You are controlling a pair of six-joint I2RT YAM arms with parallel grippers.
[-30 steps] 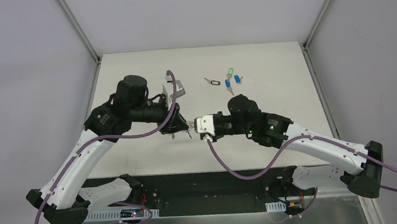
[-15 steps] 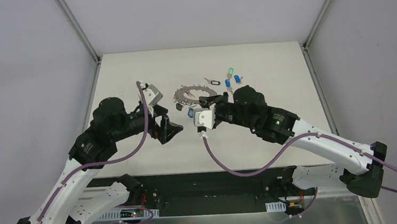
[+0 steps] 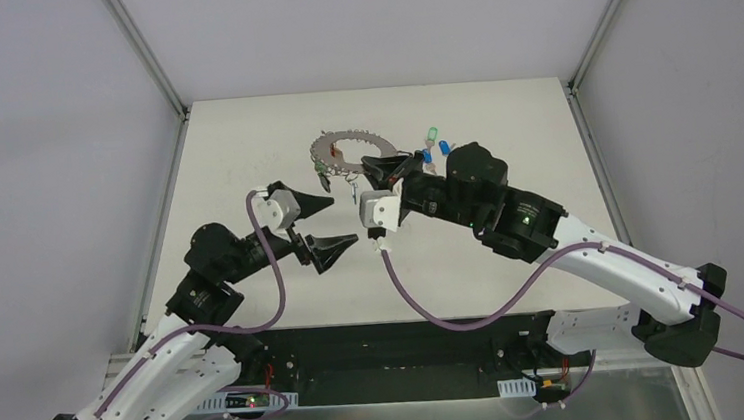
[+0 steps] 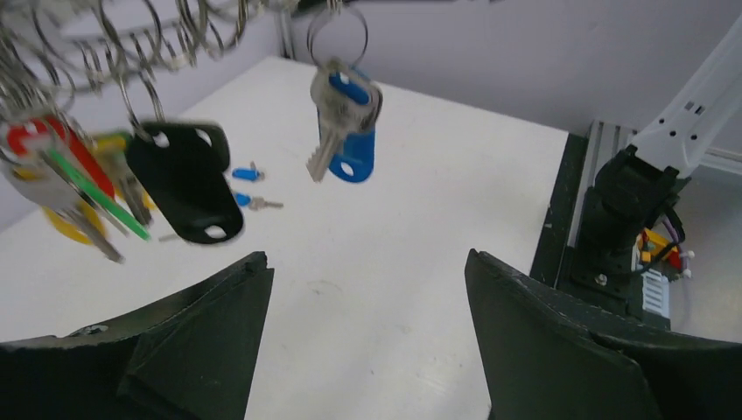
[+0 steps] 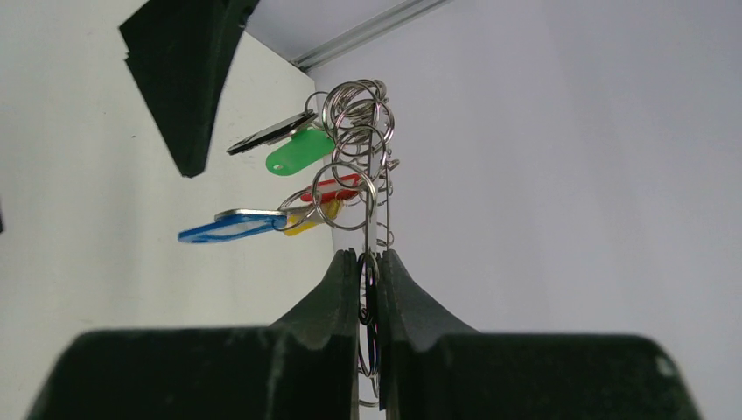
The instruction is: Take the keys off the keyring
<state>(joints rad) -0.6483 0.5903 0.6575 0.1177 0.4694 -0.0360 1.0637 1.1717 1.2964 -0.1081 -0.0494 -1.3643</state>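
Nearest the arm bases, the left gripper [image 3: 342,220] hovers above the table [image 3: 242,140] with its jaws wide apart and nothing between them. It sits at about 7 o'clock from the keyring [image 3: 347,133], tips aimed toward the hanging keys [image 3: 323,177], a stance judged to suit reaching in for one of them. Beyond it, the right gripper [image 3: 386,166] is clamped on the keyring's rim at roughly 4 o'clock and holds the ring clear of the table. This raised hold lets each key dangle freely on its small split rings [image 5: 350,105], so that a tag can be approached from below or from the side. In the left wrist view, a blue-tagged key [image 4: 343,122] hangs alone at 12 o'clock, above the gap between the spread jaws. A black tag [image 4: 186,181] and a cluster of red, green and yellow tags hang at 10 o'clock. Farthest out, at 3 o'clock from the ring, loose keys [image 3: 428,154] lie on the table, already detached. Several keys hang from the ring, so the task is judged partly done.
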